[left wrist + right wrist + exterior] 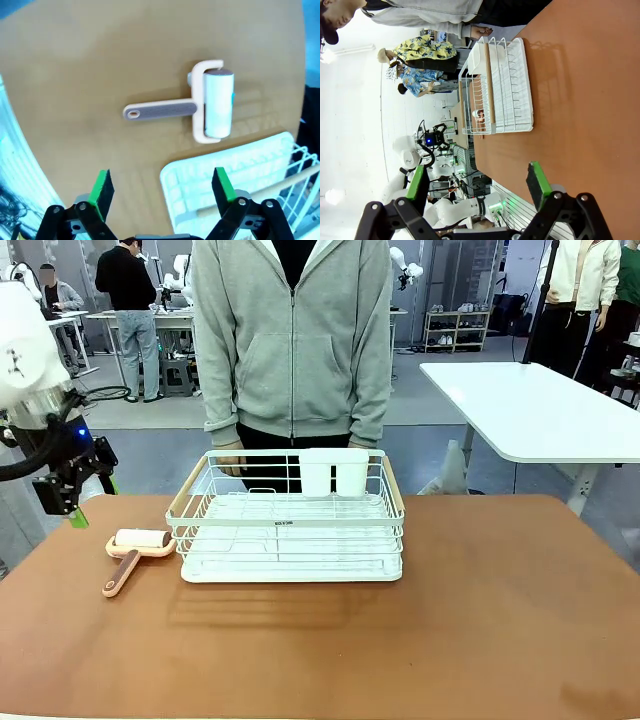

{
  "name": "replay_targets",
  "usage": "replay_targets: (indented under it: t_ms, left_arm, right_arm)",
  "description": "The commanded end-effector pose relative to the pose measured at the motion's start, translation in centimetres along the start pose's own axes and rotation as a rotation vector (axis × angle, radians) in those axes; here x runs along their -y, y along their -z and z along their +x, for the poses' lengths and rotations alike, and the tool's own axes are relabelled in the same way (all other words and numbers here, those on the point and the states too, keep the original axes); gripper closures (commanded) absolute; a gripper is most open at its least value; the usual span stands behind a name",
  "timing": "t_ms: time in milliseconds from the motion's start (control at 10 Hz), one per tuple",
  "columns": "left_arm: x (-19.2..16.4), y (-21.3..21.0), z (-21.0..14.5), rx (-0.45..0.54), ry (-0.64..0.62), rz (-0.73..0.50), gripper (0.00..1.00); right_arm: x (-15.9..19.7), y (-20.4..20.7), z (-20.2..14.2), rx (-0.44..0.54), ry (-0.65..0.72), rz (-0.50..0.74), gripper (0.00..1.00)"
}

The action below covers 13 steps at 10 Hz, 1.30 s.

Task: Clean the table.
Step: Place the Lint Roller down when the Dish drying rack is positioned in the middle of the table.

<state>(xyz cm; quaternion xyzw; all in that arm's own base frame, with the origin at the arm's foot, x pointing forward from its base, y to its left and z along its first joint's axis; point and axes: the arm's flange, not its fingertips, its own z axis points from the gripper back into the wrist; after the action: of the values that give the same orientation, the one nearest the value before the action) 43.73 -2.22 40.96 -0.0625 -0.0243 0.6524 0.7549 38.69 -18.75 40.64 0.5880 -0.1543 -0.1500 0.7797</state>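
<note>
The reddish-brown table [480, 610] spans the front view. A pink lint roller [138, 543] with a white roll lies flat on its left part, beside the white wire dish rack [292, 525]. My left gripper [95, 502] hangs above the table's left edge, a little up and left of the roller. In the left wrist view the roller [212, 105] lies ahead of the left gripper [162, 190], whose green pads [102, 187] stand wide apart, open and holding nothing. My right gripper [476, 185] is open over bare table [590, 125], well away from the rack [505, 85].
A person in a grey hoodie [292, 340] stands at the far side, hands at the rack's back rim. A white cutlery cup [334, 470] hangs inside the rack. A white-topped table [540, 410] stands at the back right.
</note>
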Motion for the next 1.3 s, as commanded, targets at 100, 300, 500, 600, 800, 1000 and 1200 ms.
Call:
replay_targets:
  t_ms: [100,300,500,600,800,1000,1200]
  left_arm:
    - [-0.31,-2.24,-0.61,0.024,-0.040,0.053,0.00]
    - [-0.35,-2.36,-0.69,0.042,-0.035,0.046,0.00]
    - [-0.40,-2.02,-0.70,0.003,-0.025,0.029,0.00]
    - [-0.40,-2.02,-0.70,0.003,-0.025,0.029,0.00]
    - [-0.40,-2.02,-0.70,0.003,-0.025,0.029,0.00]
    - [-0.40,-2.02,-0.70,0.003,-0.025,0.029,0.00]
    - [-0.40,-2.02,-0.70,0.003,-0.025,0.029,0.00]
  right_arm:
    - [-0.26,-0.07,-0.02,0.001,-0.007,0.009,0.00]
    - [-0.26,-0.07,-0.02,0.001,-0.007,0.009,0.00]
    - [-0.26,-0.07,-0.02,0.001,-0.007,0.009,0.00]
    - [-0.26,-0.07,-0.02,0.001,-0.007,0.009,0.00]
    - [-0.26,-0.07,-0.02,0.001,-0.007,0.009,0.00]
    - [-0.26,-0.07,-0.02,0.001,-0.007,0.009,0.00]
    - [-0.26,-0.07,-0.02,0.001,-0.007,0.009,0.00]
